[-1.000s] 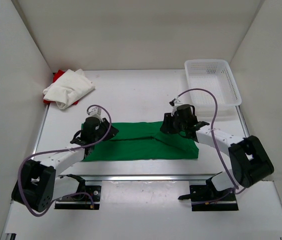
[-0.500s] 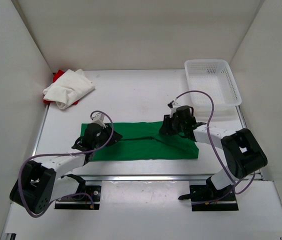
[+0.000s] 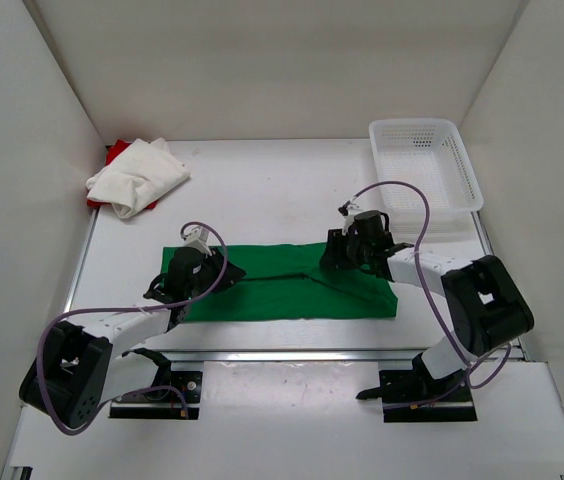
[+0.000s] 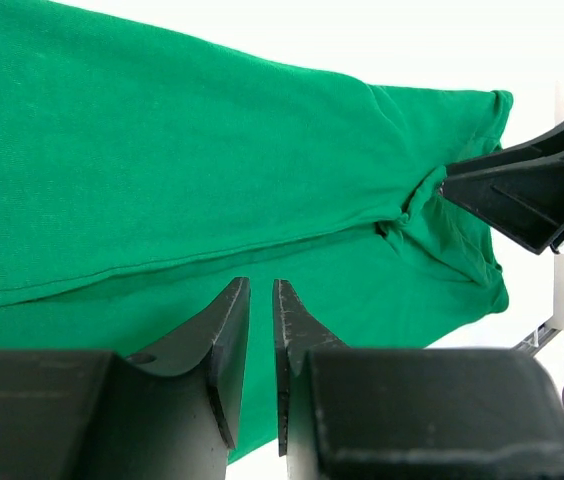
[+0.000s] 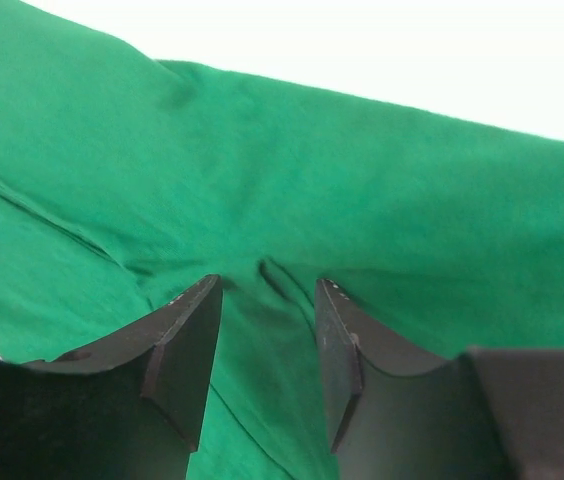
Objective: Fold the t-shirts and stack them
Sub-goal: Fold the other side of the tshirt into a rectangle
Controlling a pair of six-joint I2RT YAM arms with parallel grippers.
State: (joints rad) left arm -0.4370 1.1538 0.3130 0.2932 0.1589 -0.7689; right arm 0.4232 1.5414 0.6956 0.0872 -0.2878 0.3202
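Two grippers of mine are over the green shirt (image 3: pixel 292 282), spread flat near the table's front edge. My left gripper (image 4: pixel 260 300) is nearly closed with nothing between its fingers. My right gripper (image 5: pixel 267 290) stands apart over a small fold.

I see the green t-shirt (image 3: pixel 292 283) lying flat as a long folded band across the near middle of the table, a seam line running along its length and a small pucker near its right end. The off-white t-shirt (image 3: pixel 137 175) sits crumpled at far left atop the red t-shirt (image 3: pixel 114 152), which mostly hides beneath.
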